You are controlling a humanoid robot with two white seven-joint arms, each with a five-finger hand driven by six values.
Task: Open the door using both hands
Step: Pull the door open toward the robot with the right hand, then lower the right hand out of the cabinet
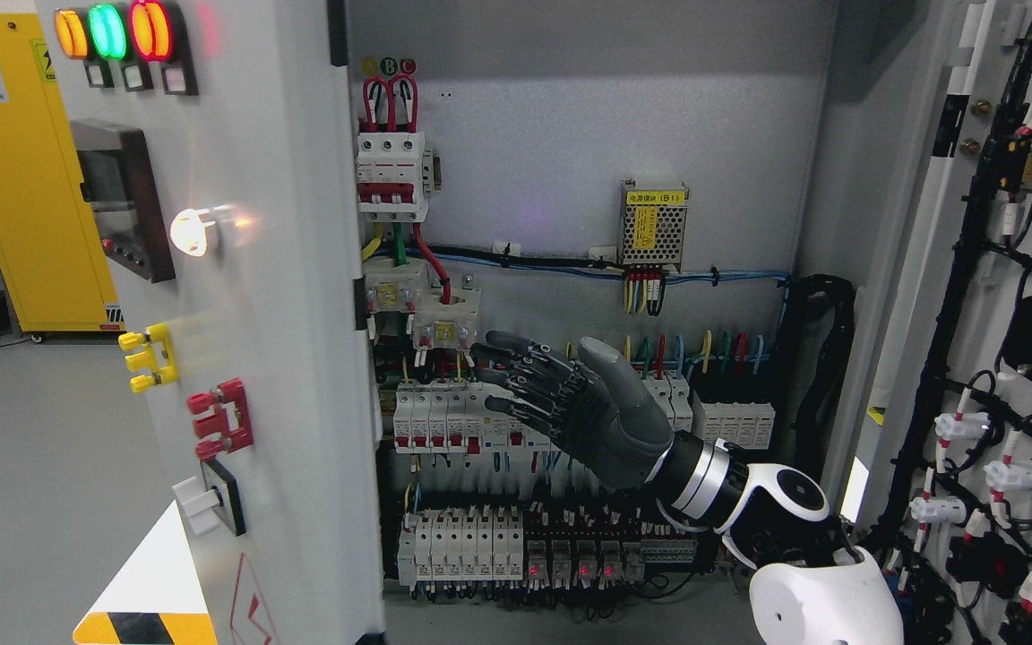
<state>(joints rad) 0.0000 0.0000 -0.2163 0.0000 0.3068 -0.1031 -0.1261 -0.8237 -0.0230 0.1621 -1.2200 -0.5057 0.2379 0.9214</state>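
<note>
The grey cabinet stands with both doors swung open. The left door (274,269) fills the picture's left, its outer face showing three lamps, a dark panel and yellow and red handles. The right door (919,296) hangs open at the far right, its inner side covered in wiring. My right hand (538,376) comes in from the lower right and hovers in the cabinet opening, fingers spread and pointing left, holding nothing. Its fingertips (491,342) stay clear of the left door's edge. No left arm shows.
Inside the cabinet, rows of white breakers (453,537) and coloured wires sit right behind my hand. A power supply (653,226) hangs on the back panel. A yellow cabinet (23,179) stands on the grey floor beyond the left door.
</note>
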